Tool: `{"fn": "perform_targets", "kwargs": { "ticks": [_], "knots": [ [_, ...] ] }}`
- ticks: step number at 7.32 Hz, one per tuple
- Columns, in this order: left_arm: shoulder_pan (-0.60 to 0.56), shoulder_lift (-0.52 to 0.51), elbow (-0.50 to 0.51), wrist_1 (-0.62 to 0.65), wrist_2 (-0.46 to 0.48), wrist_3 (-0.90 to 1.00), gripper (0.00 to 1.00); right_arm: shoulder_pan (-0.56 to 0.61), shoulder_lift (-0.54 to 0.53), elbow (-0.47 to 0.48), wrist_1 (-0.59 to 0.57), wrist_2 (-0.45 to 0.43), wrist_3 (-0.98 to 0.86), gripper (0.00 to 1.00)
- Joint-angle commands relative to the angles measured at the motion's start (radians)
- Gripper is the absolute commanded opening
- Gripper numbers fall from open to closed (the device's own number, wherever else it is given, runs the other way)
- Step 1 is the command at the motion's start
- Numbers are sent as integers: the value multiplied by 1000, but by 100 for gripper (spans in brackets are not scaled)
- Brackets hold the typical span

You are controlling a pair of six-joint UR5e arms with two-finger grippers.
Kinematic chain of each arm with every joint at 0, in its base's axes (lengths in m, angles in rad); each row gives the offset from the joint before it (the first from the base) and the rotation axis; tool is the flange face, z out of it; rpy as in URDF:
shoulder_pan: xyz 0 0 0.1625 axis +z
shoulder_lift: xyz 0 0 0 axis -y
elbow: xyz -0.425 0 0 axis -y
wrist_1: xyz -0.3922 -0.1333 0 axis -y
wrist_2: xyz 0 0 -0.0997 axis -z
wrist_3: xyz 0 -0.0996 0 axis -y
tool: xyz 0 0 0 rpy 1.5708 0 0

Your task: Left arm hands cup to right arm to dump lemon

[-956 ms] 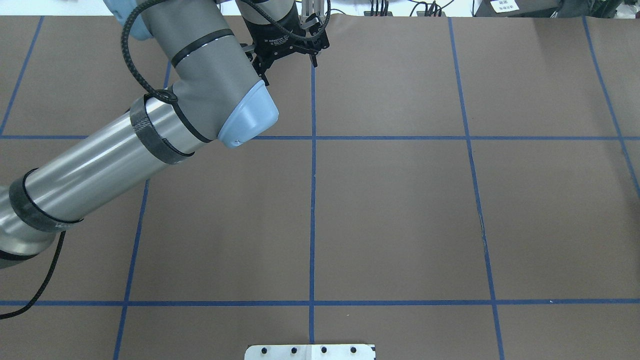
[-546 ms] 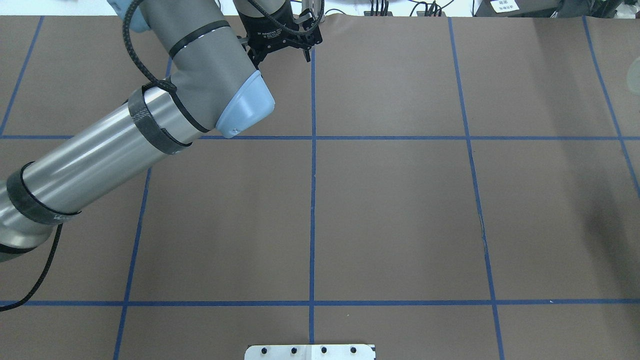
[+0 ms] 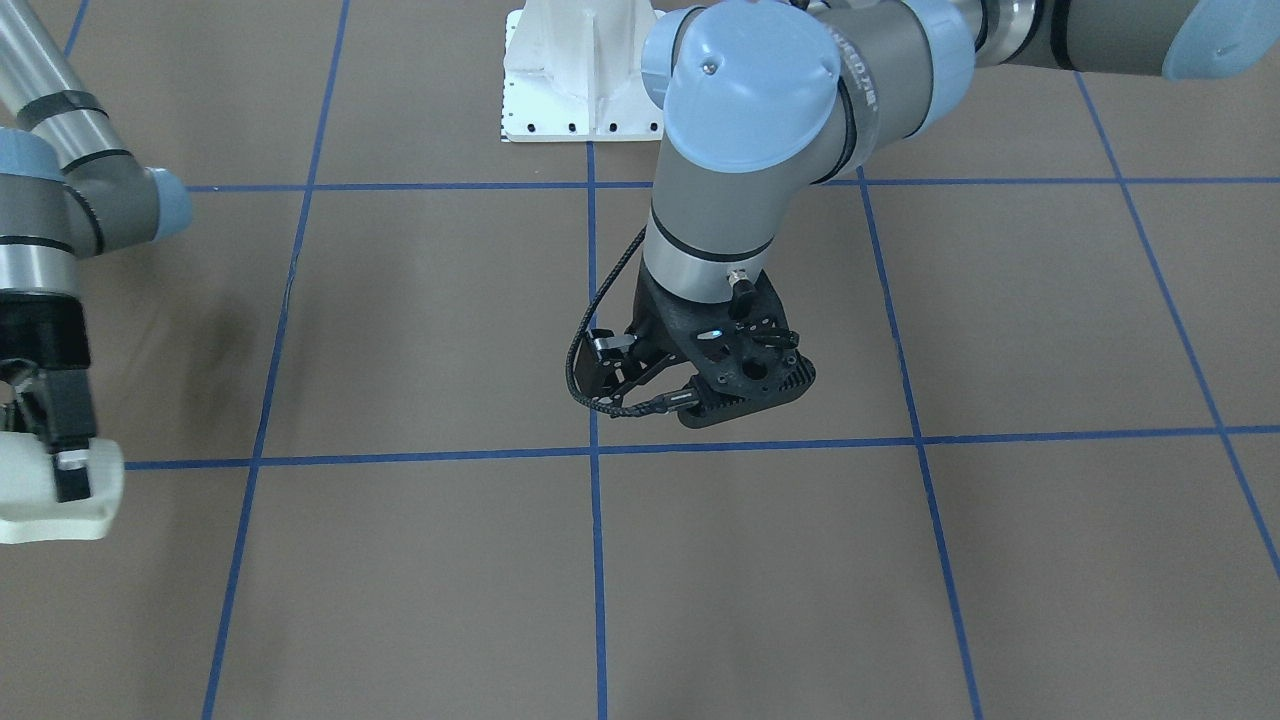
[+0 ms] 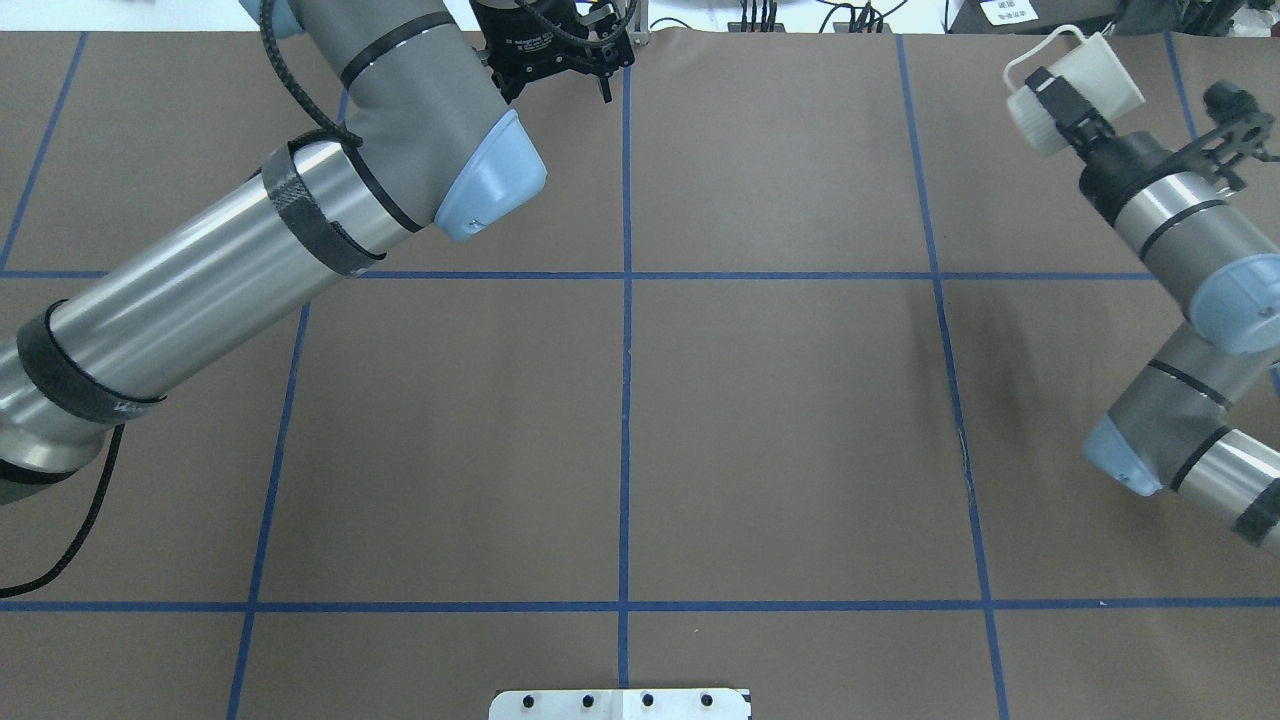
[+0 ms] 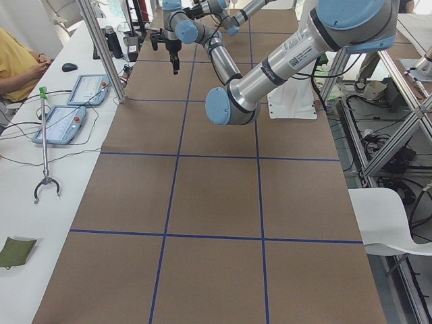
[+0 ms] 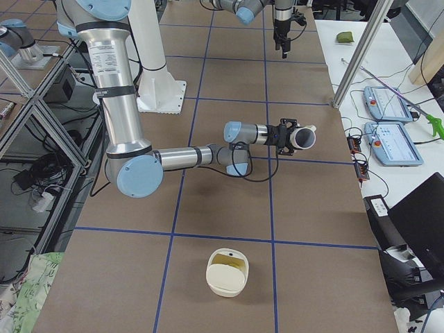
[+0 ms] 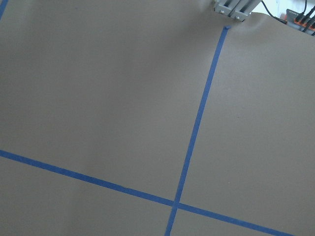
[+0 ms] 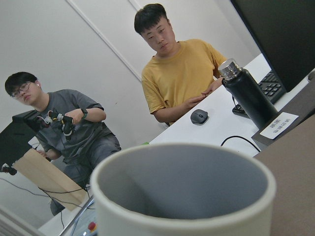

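Observation:
The off-white cup [image 4: 1085, 65] is held tipped on its side above the far right of the table. My right gripper [image 4: 1055, 95] is held wide around its body. The cup also shows in the front view [image 3: 40, 500] and the right side view [image 6: 304, 137]. In the right wrist view the cup's [image 8: 182, 196] grey inside shows no fruit. The lemon is in no view that I can be sure of. My left gripper [image 4: 553, 88] hangs open and empty over the far middle of the table, and it also shows in the front view [image 3: 640, 375].
A white squarish container [image 6: 227, 272] with a yellowish inside sits on the table at its right end. Blue tape lines [image 4: 626, 400] cross the brown table. The white robot base [image 3: 585, 70] stands at the near edge. Operators, tablets and a black bottle [image 8: 248, 98] line the far side.
My right arm has come into the overhead view from the right with the cup in its gripper. My left arm has drawn back a little toward the far edge, still open.

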Motion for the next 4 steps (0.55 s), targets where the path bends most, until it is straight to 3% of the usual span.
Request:
{"fn": "perform_targets", "kwargs": {
  "ticks": [1, 2, 4],
  "knots": [
    [2, -94, 82, 6, -28, -7, 100, -214, 152, -4, -148, -247, -243, 24],
    [2, -106, 98, 8, -126, -11, 100, -285, 232, -4, -271, -338, -316, 24],
    [13, -120, 93, 66, -159, -11, 100, -399, 328, -4, -428, -506, -360, 24]
  ]
}}
